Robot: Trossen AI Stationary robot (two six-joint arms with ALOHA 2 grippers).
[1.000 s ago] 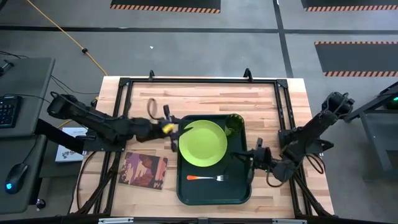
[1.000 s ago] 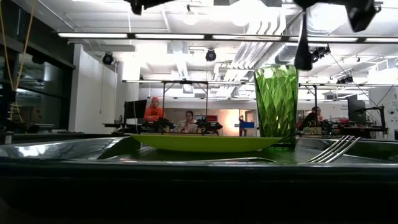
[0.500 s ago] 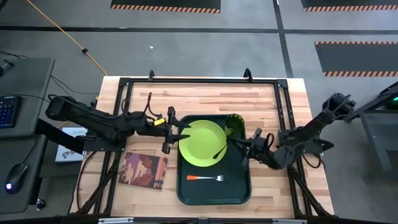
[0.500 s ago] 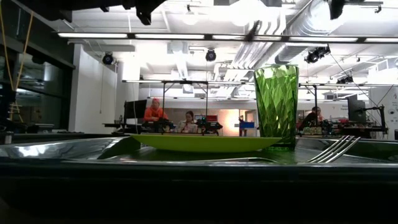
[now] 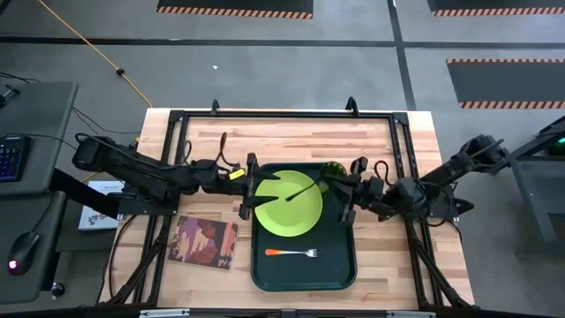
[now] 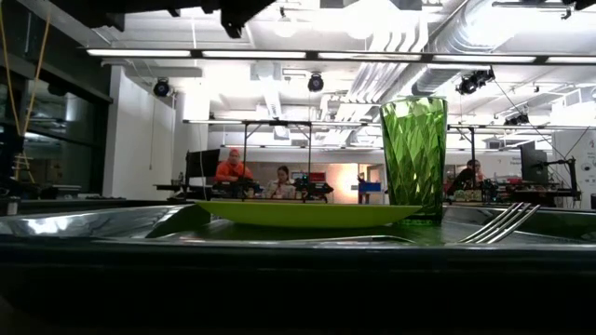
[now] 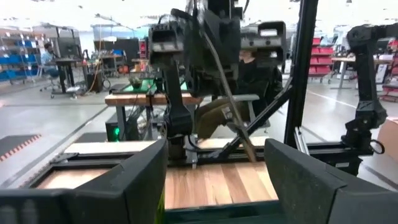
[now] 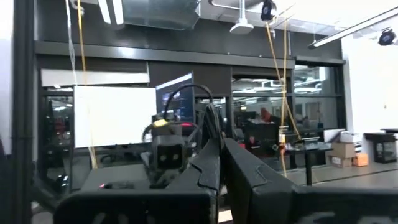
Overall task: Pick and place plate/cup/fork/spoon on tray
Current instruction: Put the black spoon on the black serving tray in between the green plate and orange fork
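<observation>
High view: the right gripper [image 5: 346,190], pressed together on the spoon [image 5: 298,192], had carried it up over the plate [image 5: 288,203] on the tray [image 5: 340,265], with only that placement judged outstanding; the left gripper [image 5: 250,185] had spread wide beside the plate. Low view: cup [image 6: 413,158] and fork [image 6: 498,223] sat on the tray, both grippers cut off above. Wrist views: the spoon's bowl stayed hard to make out.

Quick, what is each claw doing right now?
Left claw: open, holding nothing, at the plate's edge.
Right claw: shut on the spoon, over the plate.
</observation>
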